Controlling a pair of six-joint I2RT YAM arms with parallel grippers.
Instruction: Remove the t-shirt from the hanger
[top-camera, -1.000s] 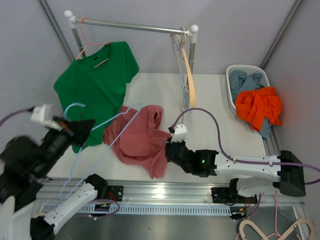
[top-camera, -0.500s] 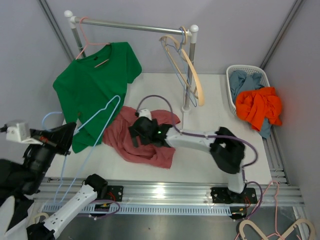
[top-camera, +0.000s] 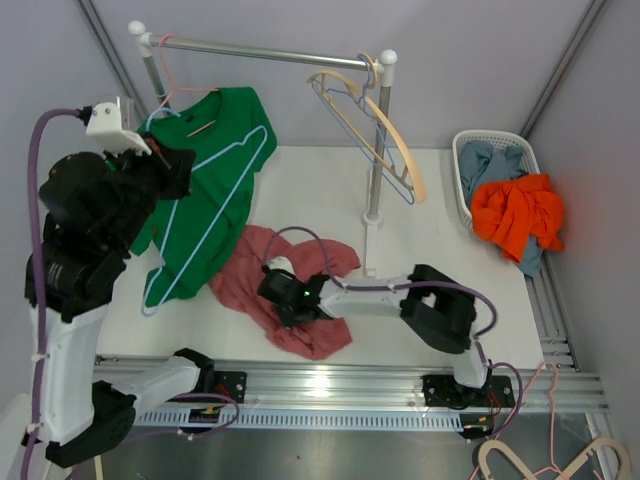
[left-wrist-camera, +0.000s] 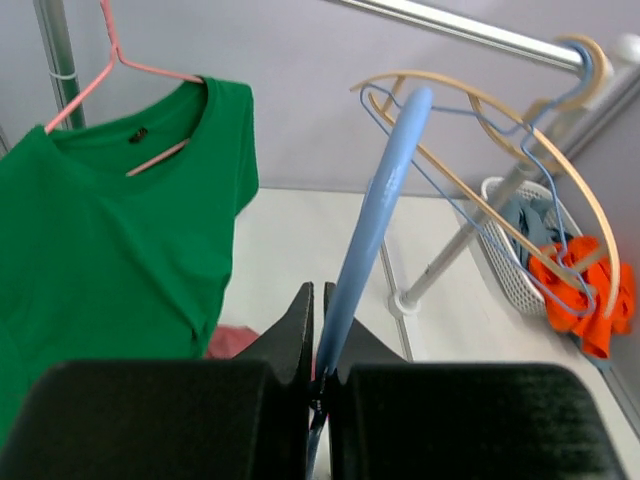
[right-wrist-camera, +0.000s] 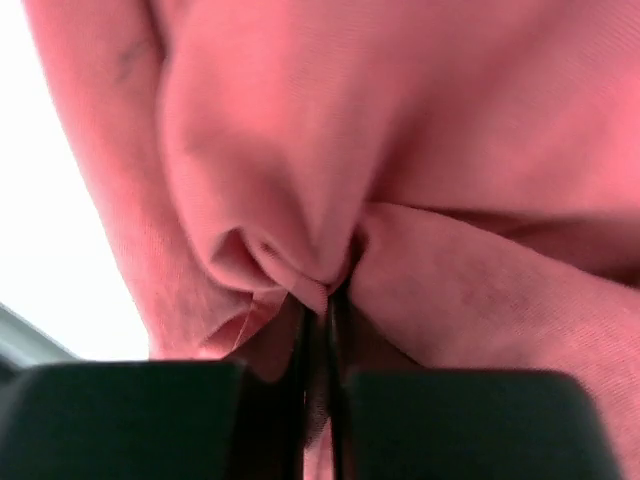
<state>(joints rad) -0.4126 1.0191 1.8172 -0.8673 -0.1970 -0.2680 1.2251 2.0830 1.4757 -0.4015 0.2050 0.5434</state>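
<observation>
Removal looks done: the left gripper (left-wrist-camera: 318, 302) clamps the bare blue hanger (left-wrist-camera: 375, 210) aloft, while the right gripper (right-wrist-camera: 325, 300) is closed on a fold of the red t-shirt (right-wrist-camera: 400, 120), heaped on the desk (top-camera: 310, 190) beneath it.

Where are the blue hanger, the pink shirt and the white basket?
blue hanger (left-wrist-camera: 372, 225), left wrist view, on its arm close to the camera.
pink shirt (top-camera: 243, 272), top external view, on its left part.
white basket (top-camera: 488, 134), top external view, on its far rim.
</observation>
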